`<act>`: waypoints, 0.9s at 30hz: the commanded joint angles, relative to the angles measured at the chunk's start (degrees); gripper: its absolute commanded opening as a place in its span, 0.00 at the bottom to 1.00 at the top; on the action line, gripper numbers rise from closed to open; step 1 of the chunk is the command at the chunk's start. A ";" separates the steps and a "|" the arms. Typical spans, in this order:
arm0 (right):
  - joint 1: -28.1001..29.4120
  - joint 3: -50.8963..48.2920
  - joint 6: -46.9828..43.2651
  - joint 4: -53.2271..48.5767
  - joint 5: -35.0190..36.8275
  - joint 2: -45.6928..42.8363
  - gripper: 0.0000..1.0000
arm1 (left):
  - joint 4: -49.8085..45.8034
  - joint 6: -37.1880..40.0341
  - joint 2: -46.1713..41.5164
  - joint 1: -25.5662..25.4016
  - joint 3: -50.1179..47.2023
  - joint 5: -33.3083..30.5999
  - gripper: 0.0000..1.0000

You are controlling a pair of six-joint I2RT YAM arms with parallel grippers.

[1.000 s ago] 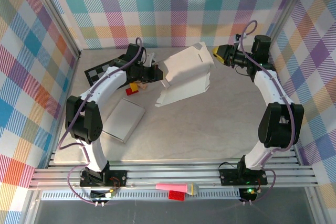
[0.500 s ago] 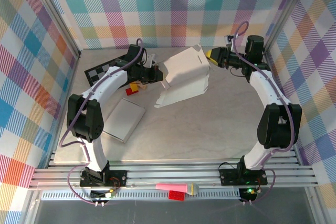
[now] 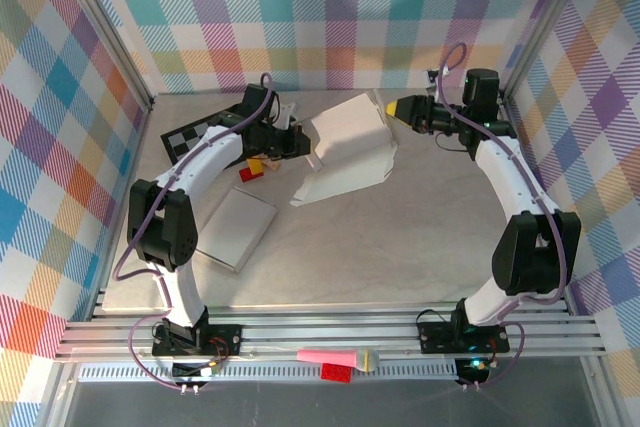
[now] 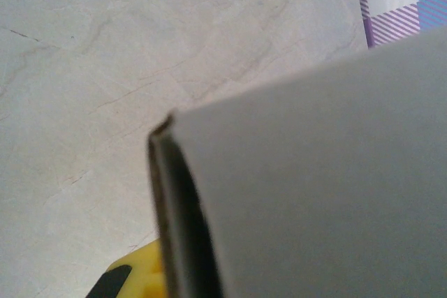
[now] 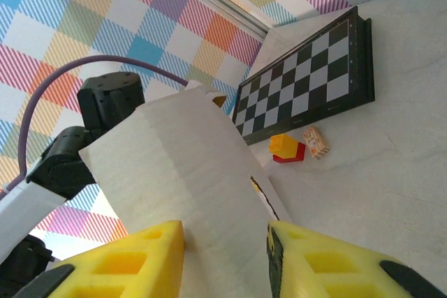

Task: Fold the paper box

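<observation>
One half-formed paper box (image 3: 350, 147) stands toward the table's (image 3: 400, 247) twelve o'clock. Of two grippers, the left gripper (image 3: 300, 142) is clamped on its nine o'clock edge. The right gripper (image 3: 392, 107), at its two o'clock corner, has its jaws apart just short of the top panel. The step in hand is probably creasing that panel; next, the right should pinch and fold it over. Also present: one chessboard (image 3: 195, 135) and one flat white slab (image 3: 235, 227).

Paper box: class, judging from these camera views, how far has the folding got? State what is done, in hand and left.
Done: the paper box stands as a partly folded, tented shell, not a flat sheet. In hand: the left gripper is shut on its left edge, and the right gripper has its open fingers just short of the right panel. Left: the sides are not closed up into a finished box.
</observation>
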 commanded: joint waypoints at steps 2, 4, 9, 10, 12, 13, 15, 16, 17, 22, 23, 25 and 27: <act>0.46 -0.91 -3.78 -1.63 -0.30 -3.00 0.38 | -0.92 1.13 0.12 -0.16 2.24 1.14 0.00; 0.47 -1.42 -3.85 -1.61 0.08 -3.24 0.38 | -0.99 1.17 0.06 -0.25 2.28 1.22 0.00; 0.76 -0.41 -5.84 -3.69 0.61 -2.25 0.39 | -1.68 1.43 0.06 -0.68 3.06 1.30 0.00; 0.98 0.00 -6.58 -4.45 0.96 -2.04 0.39 | -1.88 1.64 0.13 -0.78 3.17 1.27 0.00; 1.26 0.51 -7.74 -5.67 1.56 -1.67 0.39 | -1.97 1.78 -0.01 -1.03 3.24 1.25 0.00; 1.46 0.63 -8.30 -6.10 1.93 -1.53 0.40 | -1.92 1.91 0.02 -1.11 3.27 1.23 0.00; 1.73 0.63 -9.45 -6.96 2.82 -1.35 0.40 | -2.06 2.24 -0.23 -1.37 3.27 1.09 0.00; 1.89 0.74 -10.11 -7.53 3.63 -1.29 0.40 | -2.13 2.43 -0.38 -1.52 3.25 1.05 0.00; 2.13 0.82 -10.86 -8.23 4.46 -1.27 0.41 | -2.30 2.68 -0.41 -1.65 3.33 0.96 0.00; 3.21 1.92 -14.71 -11.48 7.80 -0.81 0.43 | -3.73 4.28 -0.42 -2.52 4.30 0.71 0.00; 3.45 2.12 -15.14 -11.84 8.33 -0.59 0.43 | -3.82 4.37 -0.46 -2.63 4.33 0.61 0.00; 3.91 2.41 -16.09 -12.59 9.82 -0.37 0.43 | -3.82 4.42 -0.63 -2.80 4.39 0.69 0.00; 4.48 2.79 -17.13 -13.55 11.69 -0.14 0.42 | -3.97 4.68 -0.64 -2.97 4.63 0.70 0.00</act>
